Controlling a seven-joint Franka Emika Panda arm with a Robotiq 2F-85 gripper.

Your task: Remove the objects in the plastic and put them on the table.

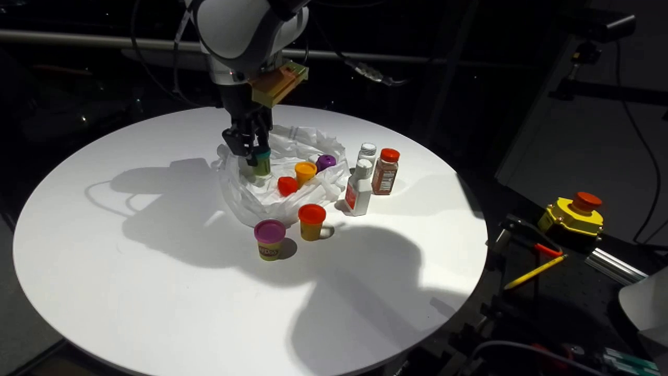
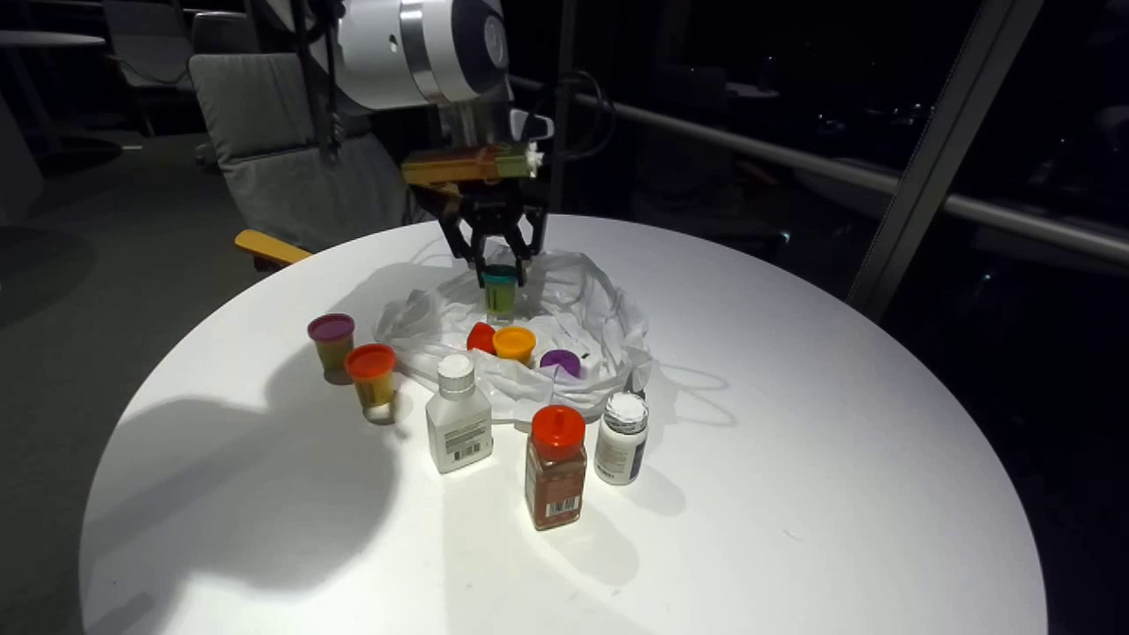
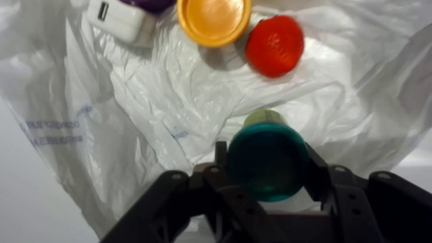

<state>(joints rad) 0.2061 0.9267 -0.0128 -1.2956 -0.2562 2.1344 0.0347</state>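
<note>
My gripper (image 3: 269, 157) is shut on a green tub with a teal lid (image 2: 500, 295), a finger against each side of the lid. The tub is upright over the far part of the open, crumpled plastic (image 1: 240, 203); whether its base touches the bag I cannot tell. Also inside lie an orange-lidded tub (image 3: 215, 20), a round red object (image 3: 275, 47), a purple object (image 2: 560, 362) and a white block with a slot (image 3: 116, 20). The white table (image 1: 156, 308) carries the bag and several objects standing outside it.
Beside the bag stand a purple-lidded tub (image 1: 270, 240), a red-lidded tub (image 1: 311, 223), a white bottle (image 2: 459, 423), a red-capped spice jar (image 2: 556, 476) and a small white bottle (image 2: 622, 441). A grey chair (image 2: 291, 150) is behind the table.
</note>
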